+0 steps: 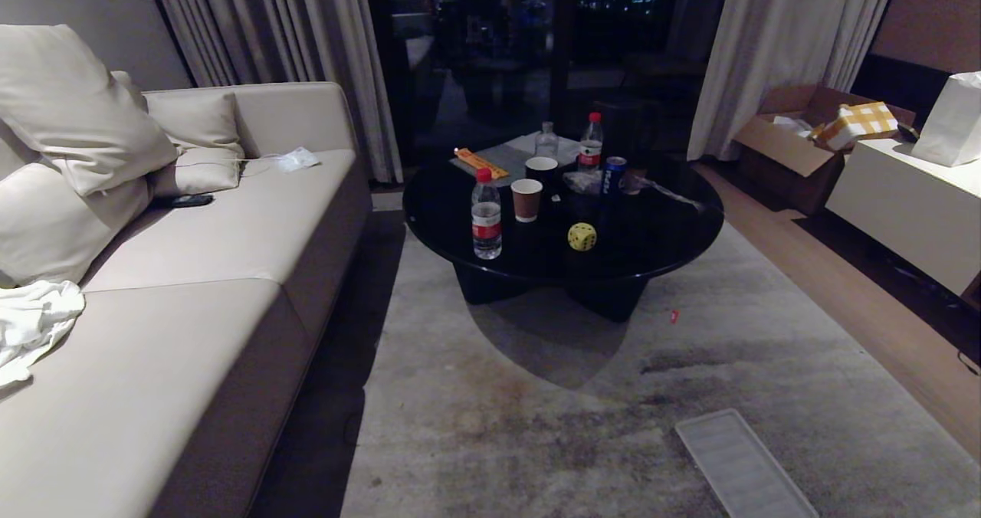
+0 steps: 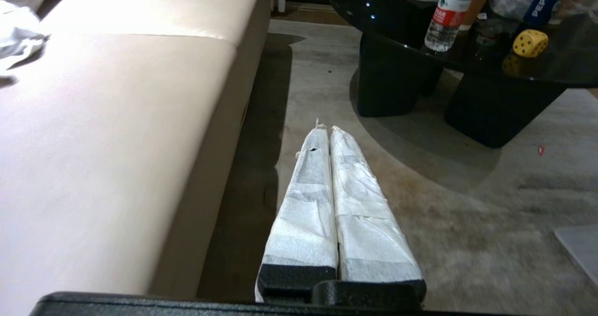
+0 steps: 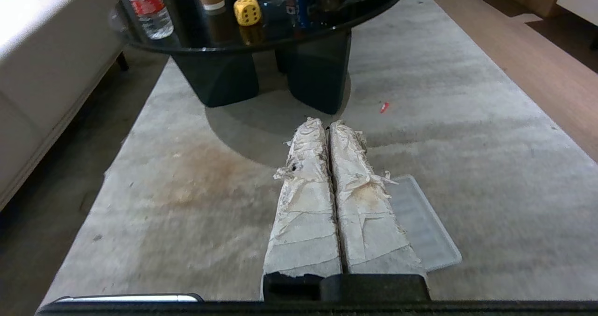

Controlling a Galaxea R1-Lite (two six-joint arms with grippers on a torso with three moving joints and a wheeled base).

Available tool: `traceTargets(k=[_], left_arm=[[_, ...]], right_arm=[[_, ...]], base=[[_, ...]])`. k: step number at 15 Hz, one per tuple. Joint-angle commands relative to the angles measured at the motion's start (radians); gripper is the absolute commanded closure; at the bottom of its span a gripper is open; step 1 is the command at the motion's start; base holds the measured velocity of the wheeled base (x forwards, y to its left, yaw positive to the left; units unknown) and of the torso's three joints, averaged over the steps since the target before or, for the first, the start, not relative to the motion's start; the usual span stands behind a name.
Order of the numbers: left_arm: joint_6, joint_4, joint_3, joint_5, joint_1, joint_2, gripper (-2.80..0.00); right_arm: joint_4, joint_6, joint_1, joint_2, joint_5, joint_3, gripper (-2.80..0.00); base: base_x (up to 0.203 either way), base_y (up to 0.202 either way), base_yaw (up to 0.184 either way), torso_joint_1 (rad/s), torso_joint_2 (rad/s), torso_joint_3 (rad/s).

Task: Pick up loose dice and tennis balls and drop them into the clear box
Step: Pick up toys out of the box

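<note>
A yellow die [image 1: 582,236] with dark pips sits near the front edge of the round black table [image 1: 659,231]; both wrist views catch the same die [image 2: 530,42] [image 3: 247,11]. A flat ribbed translucent lid [image 1: 739,466] lies on the rug, partly behind the right gripper's fingers in the right wrist view [image 3: 420,222]. The clear box and the tennis balls are out of view. My left gripper [image 2: 326,130] is shut and empty above the rug beside the sofa. My right gripper [image 3: 326,123] is shut and empty above the rug, short of the table. Neither arm shows in the head view.
On the table stand water bottles [image 1: 486,215], paper cups [image 1: 526,199], a blue can [image 1: 613,175] and wrappers. A beige sofa [image 1: 191,273] with cushions fills the left. A white cabinet [image 1: 904,204] and a cardboard box [image 1: 812,142] stand at the right. A small red scrap [image 1: 674,316] lies on the rug.
</note>
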Motion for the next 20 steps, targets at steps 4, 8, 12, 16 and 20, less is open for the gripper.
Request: traceTargets(k=[4, 8, 12, 16, 20], left_arm=[[-0.002, 0.000, 0.002, 0.001, 0.000, 0.002, 0.00], [-0.002, 0.000, 0.002, 0.001, 0.000, 0.002, 0.00], [-0.002, 0.000, 0.002, 0.001, 0.000, 0.002, 0.00], [-0.002, 0.000, 0.002, 0.001, 0.000, 0.002, 0.00], [0.000, 0.000, 0.002, 0.001, 0.000, 0.002, 0.00]], right_arm=[[-0.001, 0.000, 0.000, 0.002, -0.001, 0.011, 0.00], [-0.001, 0.000, 0.000, 0.002, -0.001, 0.011, 0.00], [-0.001, 0.000, 0.000, 0.002, -0.001, 0.011, 0.00], [-0.001, 0.000, 0.000, 0.002, 0.000, 0.011, 0.00], [-0.001, 0.000, 0.000, 0.002, -0.001, 0.011, 0.00]], base=[[0.185, 0.000, 0.000, 0.001, 0.00, 0.003], [0.183, 0.000, 0.000, 0.000, 0.00, 0.002], [0.181, 0.000, -0.001, 0.002, 0.00, 0.002], [0.182, 0.000, 0.000, 0.001, 0.00, 0.004], [0.182, 0.000, 0.000, 0.000, 0.00, 0.005]])
